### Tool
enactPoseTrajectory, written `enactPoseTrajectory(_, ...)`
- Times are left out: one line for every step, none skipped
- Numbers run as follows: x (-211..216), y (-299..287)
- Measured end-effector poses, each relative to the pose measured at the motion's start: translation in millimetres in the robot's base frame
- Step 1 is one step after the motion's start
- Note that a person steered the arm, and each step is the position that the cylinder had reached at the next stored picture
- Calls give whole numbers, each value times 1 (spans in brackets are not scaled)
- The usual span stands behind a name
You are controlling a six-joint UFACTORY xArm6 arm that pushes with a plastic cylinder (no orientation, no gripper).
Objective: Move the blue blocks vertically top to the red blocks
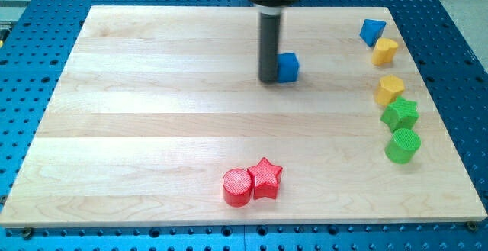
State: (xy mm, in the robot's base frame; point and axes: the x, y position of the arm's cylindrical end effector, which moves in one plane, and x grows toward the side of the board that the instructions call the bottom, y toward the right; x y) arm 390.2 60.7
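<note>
My tip (269,80) is down on the table (152,114), upper middle, touching the left side of a blue cube (288,67). No claw on this arm, just the straight dark rod, so nothing is spread or pinched. A second blue block (371,30), wedge-like, sits at the view's top right, well apart from the tip. Just below it is a yellow block (385,50), shape unclear, then another yellow block (389,89) lower down. Touching that one from below is a green star-like block (400,114), with a green cylinder (402,145) just under it. Red cylinder (237,187) and red star (265,178) touch each other near the view's bottom centre, well below the blue cube and slightly to its left.
</note>
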Motion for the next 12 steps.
enactPoseTrajectory(-44, -6)
enactPoseTrajectory(-122, 60)
enactPoseTrajectory(-175, 134)
enactPoseTrajectory(-136, 223)
enactPoseTrajectory(-109, 232)
enactPoseTrajectory(-120, 155)
enactPoseTrajectory(-133, 87)
enactPoseTrajectory(-80, -5)
enactPoseTrajectory(-93, 13)
enactPoseTrajectory(-75, 79)
enactPoseTrajectory(-54, 49)
enactPoseTrajectory(-69, 9)
